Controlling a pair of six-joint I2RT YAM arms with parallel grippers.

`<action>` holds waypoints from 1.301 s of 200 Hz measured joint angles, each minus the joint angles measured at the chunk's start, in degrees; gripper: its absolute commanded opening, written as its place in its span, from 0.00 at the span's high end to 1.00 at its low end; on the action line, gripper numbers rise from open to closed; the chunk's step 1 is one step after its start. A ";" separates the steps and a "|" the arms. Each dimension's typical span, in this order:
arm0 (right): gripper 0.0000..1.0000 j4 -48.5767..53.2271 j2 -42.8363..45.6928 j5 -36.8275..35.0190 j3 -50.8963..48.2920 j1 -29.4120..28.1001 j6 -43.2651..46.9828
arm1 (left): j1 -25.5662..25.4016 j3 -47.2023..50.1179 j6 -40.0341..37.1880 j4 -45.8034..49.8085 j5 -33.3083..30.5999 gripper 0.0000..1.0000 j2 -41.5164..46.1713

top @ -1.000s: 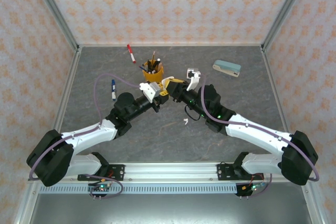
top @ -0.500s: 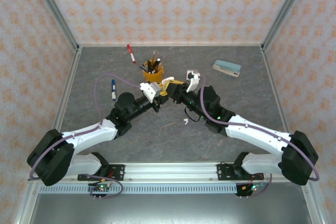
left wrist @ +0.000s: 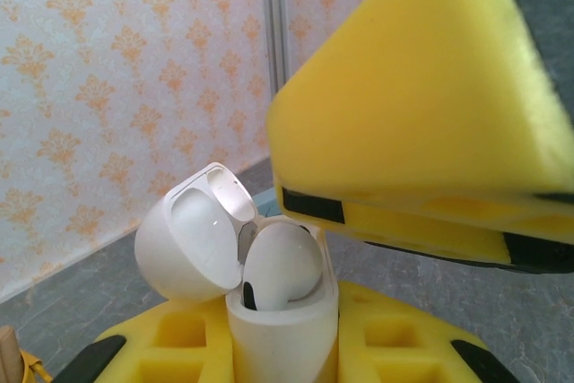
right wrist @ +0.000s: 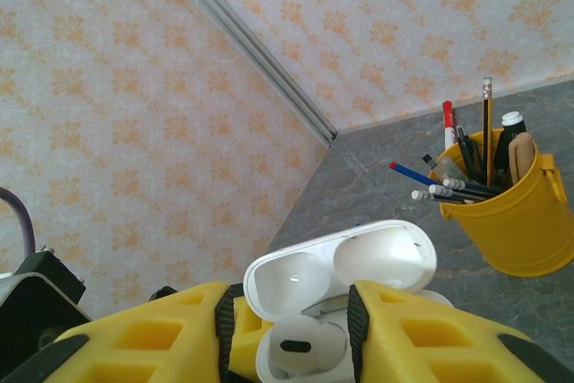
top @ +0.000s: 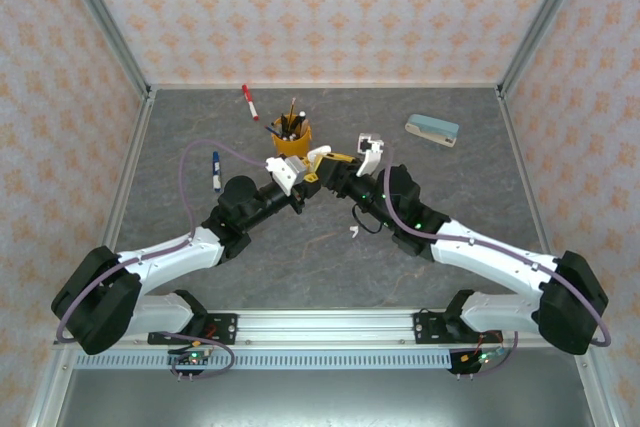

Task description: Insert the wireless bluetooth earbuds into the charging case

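Observation:
A white charging case (left wrist: 282, 329) stands upright with its lid (left wrist: 193, 239) hinged open, and my left gripper (left wrist: 285, 356) is shut on its body. One white earbud (left wrist: 280, 262) sits in the case's well. My right gripper (right wrist: 287, 334) hangs over the case, its yellow fingers (right wrist: 421, 334) apart on either side of that earbud (right wrist: 300, 349), with a gap at the left pad. In the top view both grippers, left (top: 296, 173) and right (top: 334, 163), meet at the case (top: 319, 153). Another white earbud (top: 353, 233) lies on the table.
A yellow pencil cup (top: 292, 133) full of pens stands just behind the grippers, also seen as the cup (right wrist: 516, 221). A red marker (top: 249, 102) lies at the back, a blue marker (top: 216, 171) to the left, and a teal-and-white box (top: 432, 130) at the back right.
My right gripper has edged slightly toward the case in the left gripper. The left arm has stayed still.

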State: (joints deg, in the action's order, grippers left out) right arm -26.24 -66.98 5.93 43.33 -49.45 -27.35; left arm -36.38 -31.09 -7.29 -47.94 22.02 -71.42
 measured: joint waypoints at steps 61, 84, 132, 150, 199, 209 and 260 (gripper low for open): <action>0.34 16.61 9.94 -3.54 1.95 0.00 -0.44 | 0.00 1.16 0.15 -2.82 -1.44 1.00 1.03; 0.31 26.99 16.04 -8.15 4.44 0.07 -1.14 | 0.04 3.13 -0.26 -2.91 -2.54 1.00 3.26; 0.27 52.74 11.98 -17.31 10.58 1.51 -8.35 | 1.68 5.07 -0.96 -2.82 -3.28 1.00 8.22; 0.28 61.70 4.46 -18.84 13.51 1.51 -12.63 | 2.40 5.73 -1.31 -2.82 -3.45 1.00 9.29; 0.30 77.61 -16.46 -18.18 23.67 1.51 -19.30 | 4.02 8.92 -1.62 -2.78 -4.63 1.00 11.93; 0.31 79.45 -20.83 -17.64 26.25 1.51 -19.63 | 4.37 9.44 -1.60 -2.82 -4.90 1.00 12.37; 0.32 85.24 -35.65 -15.98 35.28 1.51 -20.74 | 5.42 11.13 -1.51 -2.97 -6.01 1.00 13.33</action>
State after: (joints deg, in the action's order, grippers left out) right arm 59.00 -102.63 -10.04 78.61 -47.94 -48.10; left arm -30.96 -19.97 -8.80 -50.92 16.01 -58.08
